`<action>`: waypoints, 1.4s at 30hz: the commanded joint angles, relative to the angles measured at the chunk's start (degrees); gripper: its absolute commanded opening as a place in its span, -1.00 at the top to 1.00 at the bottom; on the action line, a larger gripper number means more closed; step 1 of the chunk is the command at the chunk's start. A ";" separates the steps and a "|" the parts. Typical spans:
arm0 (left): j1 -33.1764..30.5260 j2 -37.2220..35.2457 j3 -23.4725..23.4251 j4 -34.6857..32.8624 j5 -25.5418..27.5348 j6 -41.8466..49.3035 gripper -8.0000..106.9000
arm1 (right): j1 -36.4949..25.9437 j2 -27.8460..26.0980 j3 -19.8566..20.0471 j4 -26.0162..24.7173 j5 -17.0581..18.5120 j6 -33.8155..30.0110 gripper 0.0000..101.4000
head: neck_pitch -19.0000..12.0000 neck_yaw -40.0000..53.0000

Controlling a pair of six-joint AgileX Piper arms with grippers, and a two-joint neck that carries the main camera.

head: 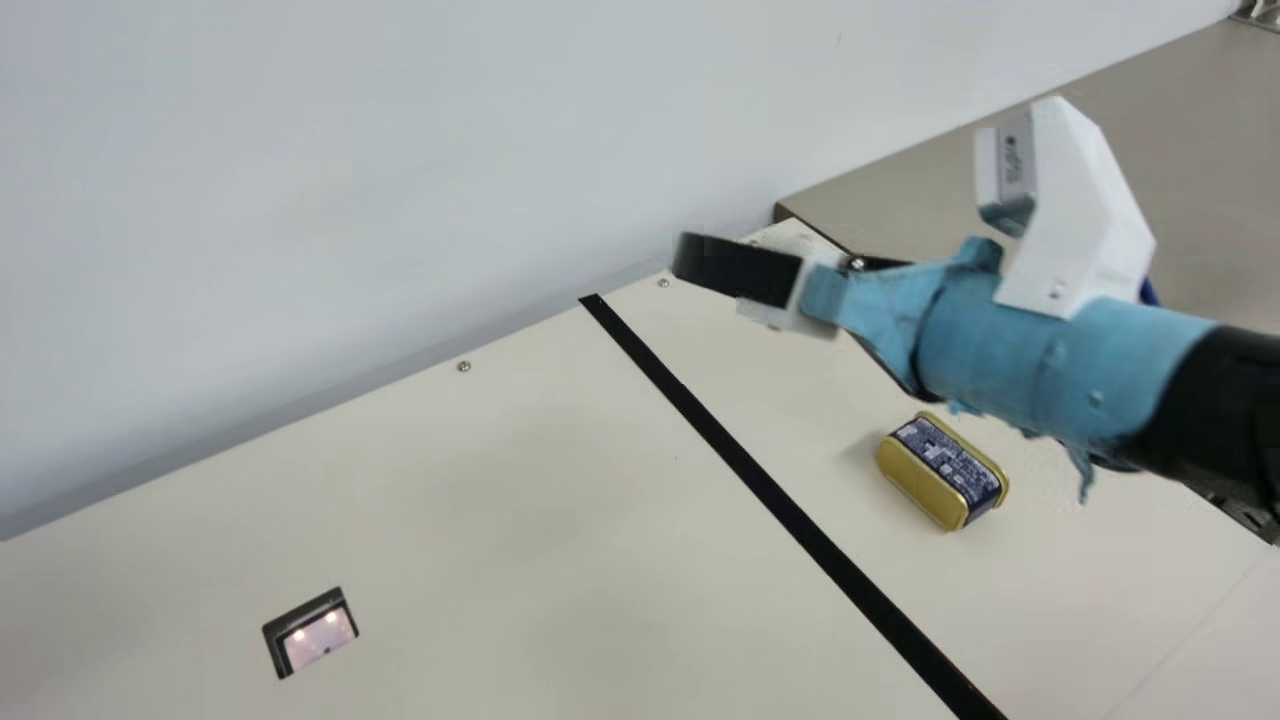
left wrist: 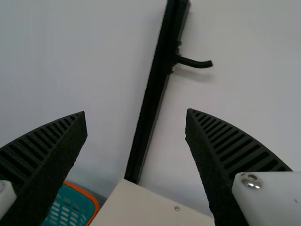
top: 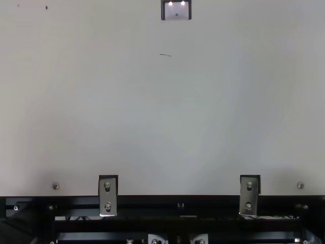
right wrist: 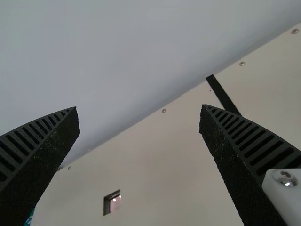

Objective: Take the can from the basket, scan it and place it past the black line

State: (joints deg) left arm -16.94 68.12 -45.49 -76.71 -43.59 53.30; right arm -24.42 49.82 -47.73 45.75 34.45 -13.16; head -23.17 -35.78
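placing looks done, the can (head: 942,470) lying past the black line (head: 785,505); left gripper (left wrist: 136,113) and right gripper (right wrist: 139,109) both have parted, empty fingers; next probably needs only retreat.

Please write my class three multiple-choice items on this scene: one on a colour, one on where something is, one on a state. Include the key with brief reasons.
1. What colour is the rim of the basket?
A) White
B) Orange
C) Black

2. In the main view, where is the can?
A) Inside the basket
B) On the black line
C) On the table, to the right of the black line

3. How is the right tool?
A) Open, holding nothing
B) Shut on the can
C) Shut and empty

Key:
1 B: the left wrist view shows an orange rim above teal mesh.
2 C: bare table separates the can from the line.
3 A: its fingers stand wide apart with nothing between them.
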 commanded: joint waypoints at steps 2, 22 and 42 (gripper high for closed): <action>0.84 0.63 -0.75 -0.74 -0.04 0.18 -0.71 | 1.93 0.82 0.00 -1.65 -1.37 1.95 -1.00 | -1.83 -0.67; -4.77 -12.32 21.66 1.09 -6.33 -3.16 -0.71 | 6.96 -13.91 12.06 1.79 1.05 2.78 -1.00 | -1.83 -0.67; -11.37 -22.25 32.86 -6.08 -12.41 0.90 -0.71 | 6.79 -26.47 20.90 -0.62 9.56 7.07 -1.00 | -1.83 32.31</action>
State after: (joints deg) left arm -28.31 45.87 -12.63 -82.79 -56.00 54.20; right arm -17.63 23.35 -26.83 45.13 44.01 -6.09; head -23.17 -4.69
